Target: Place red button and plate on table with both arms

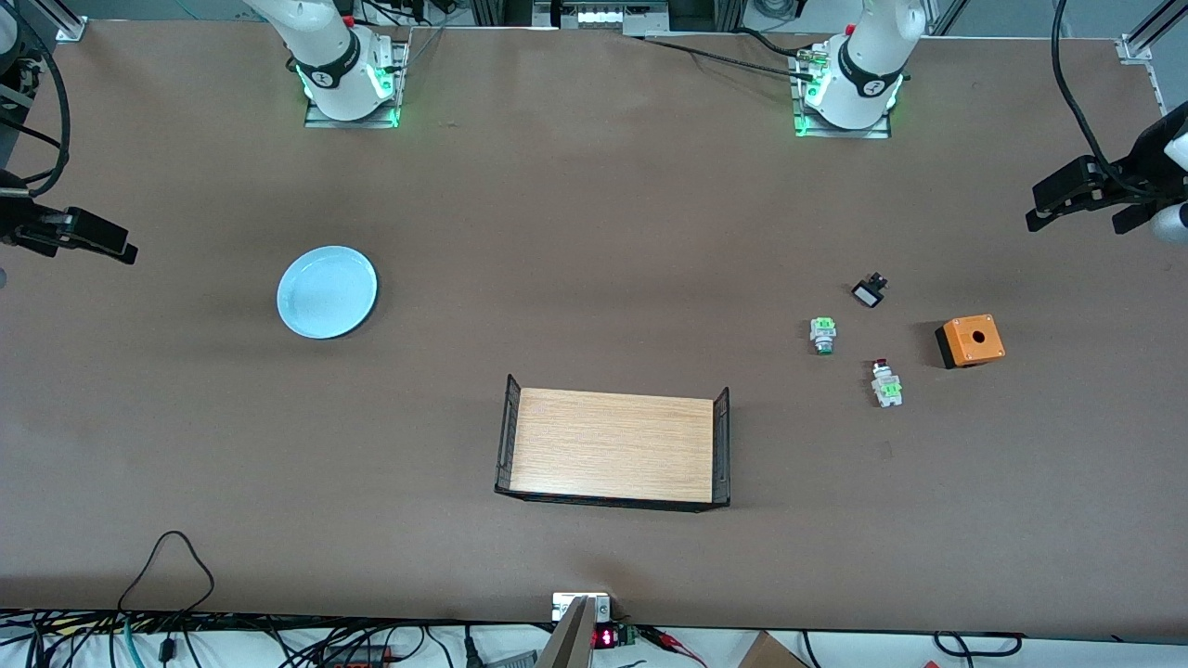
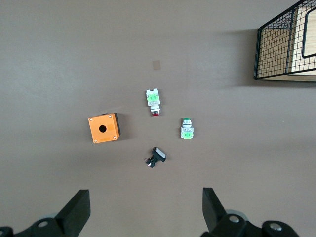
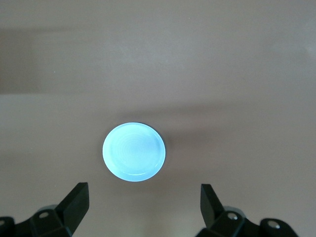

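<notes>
Plate [image 1: 327,291] and red button [image 1: 885,381] both rest on table [image 1: 594,232]; fits job finished or pending. Left gripper [image 2: 143,210], right gripper [image 3: 143,207] hover wide open, holding nothing.

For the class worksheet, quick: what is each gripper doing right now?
Left gripper: open, holding nothing, high over the buttons.
Right gripper: open, holding nothing, high over the plate.
</notes>
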Tool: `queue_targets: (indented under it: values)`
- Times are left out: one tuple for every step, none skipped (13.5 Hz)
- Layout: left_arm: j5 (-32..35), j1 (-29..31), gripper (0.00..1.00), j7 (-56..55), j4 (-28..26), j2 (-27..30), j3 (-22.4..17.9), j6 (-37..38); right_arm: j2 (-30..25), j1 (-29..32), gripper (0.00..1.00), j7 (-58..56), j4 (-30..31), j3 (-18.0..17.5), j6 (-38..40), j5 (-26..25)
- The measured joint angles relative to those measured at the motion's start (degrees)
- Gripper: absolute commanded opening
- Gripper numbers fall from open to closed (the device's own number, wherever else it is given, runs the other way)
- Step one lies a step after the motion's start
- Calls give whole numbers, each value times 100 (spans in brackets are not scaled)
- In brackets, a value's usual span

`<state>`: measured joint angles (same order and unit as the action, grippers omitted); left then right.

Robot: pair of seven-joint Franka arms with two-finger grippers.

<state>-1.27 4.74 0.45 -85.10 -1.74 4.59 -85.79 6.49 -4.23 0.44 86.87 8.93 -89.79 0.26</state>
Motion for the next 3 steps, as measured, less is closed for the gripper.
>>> queue_targets:
  values:
    - [0, 0, 100, -9, 0, 0, 0, 16, 0, -1, 100, -5, 0, 0, 0, 0]
    - [0, 0, 100, -14, 0, 0, 0, 43, 0, -2, 100, -11, 0, 0, 0, 0]
    - [0, 0, 100, -17, 0, 0, 0, 54, 0, -5, 100, -16, 0, -1, 0, 0]
